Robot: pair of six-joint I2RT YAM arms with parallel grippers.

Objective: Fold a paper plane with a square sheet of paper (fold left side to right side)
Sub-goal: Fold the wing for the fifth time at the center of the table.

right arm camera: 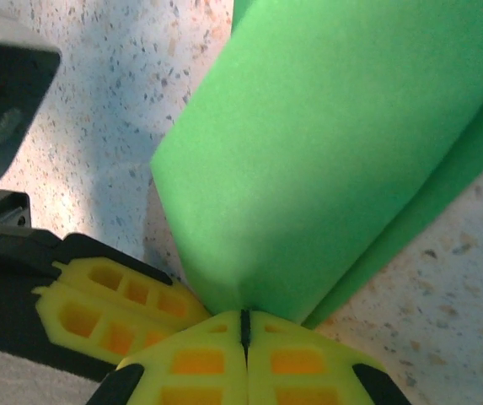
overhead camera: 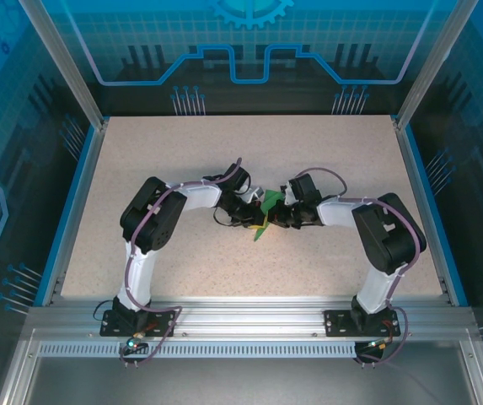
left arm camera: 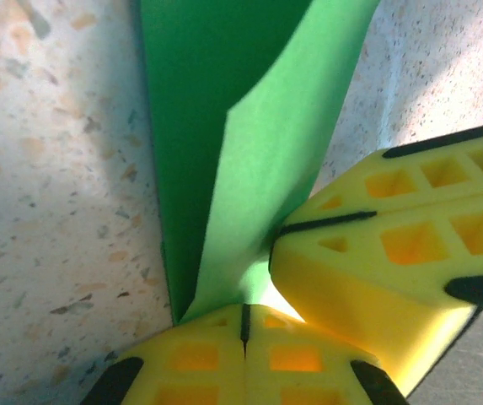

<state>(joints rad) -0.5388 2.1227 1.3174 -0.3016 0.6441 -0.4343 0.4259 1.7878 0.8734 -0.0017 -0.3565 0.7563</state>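
Note:
The green sheet of paper [overhead camera: 260, 230] lies mid-table, partly folded, with one flap raised off the surface. In the left wrist view the paper [left arm camera: 258, 152] narrows down into my left gripper [left arm camera: 245, 316], whose yellow jaws are shut on its lower edge. The right gripper's yellow fingers [left arm camera: 376, 253] press in beside it from the right. In the right wrist view a broad curved flap of the paper [right arm camera: 334, 143] runs down into my right gripper [right arm camera: 244, 319], shut on it, and the left gripper's fingers [right arm camera: 115, 308] sit just to the left. From above, the left gripper [overhead camera: 255, 217] and right gripper [overhead camera: 269, 218] meet tip to tip.
The speckled beige table [overhead camera: 182, 152] is bounded by blue side rails [overhead camera: 72, 211] and an aluminium bar [overhead camera: 249, 316] at the near edge where both arm bases stand. Both arms bend inward over the table's middle.

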